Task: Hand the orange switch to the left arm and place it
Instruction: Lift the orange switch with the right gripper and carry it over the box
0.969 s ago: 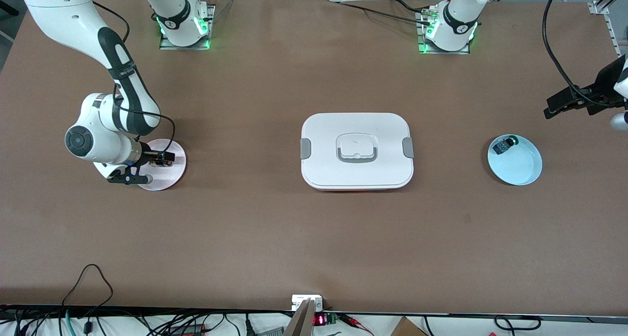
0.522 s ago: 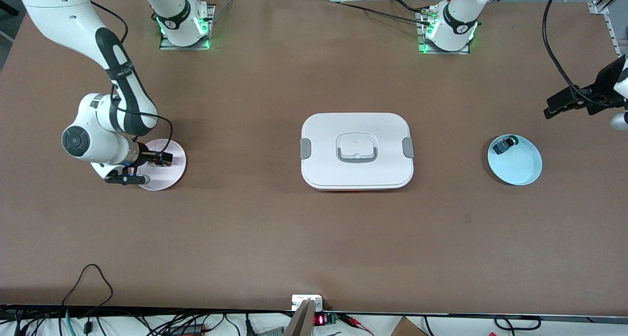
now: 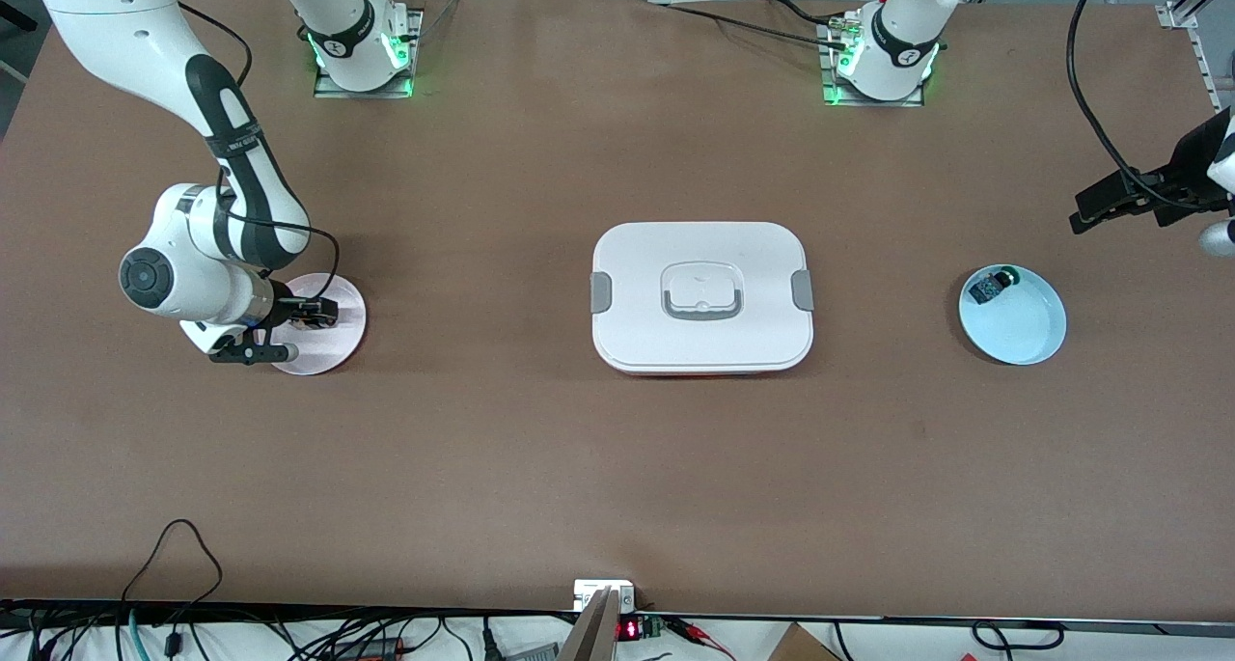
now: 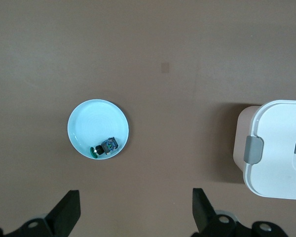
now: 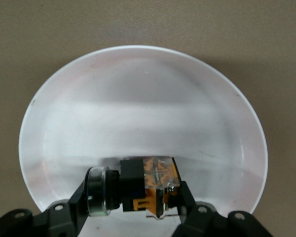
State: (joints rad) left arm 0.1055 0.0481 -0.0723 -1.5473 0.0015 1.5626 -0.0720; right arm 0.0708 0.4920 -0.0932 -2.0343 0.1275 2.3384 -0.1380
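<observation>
At the left of the front view, the right gripper point(image 3: 314, 314) is down on the pink plate point(image 3: 340, 344), its fingers point(image 5: 180, 197) closed on the orange switch point(image 5: 148, 185), which lies on its side on the plate's floor near the lower centre of the right wrist view. In the middle of the front view sits the white box point(image 3: 702, 296), lid on. At the right edge the left gripper point(image 3: 1110, 207) waits in the air, jaws wide and empty. Just below it lies the light blue plate point(image 3: 1023, 338), holding a small dark component with a green tip point(image 3: 989, 287).
</observation>
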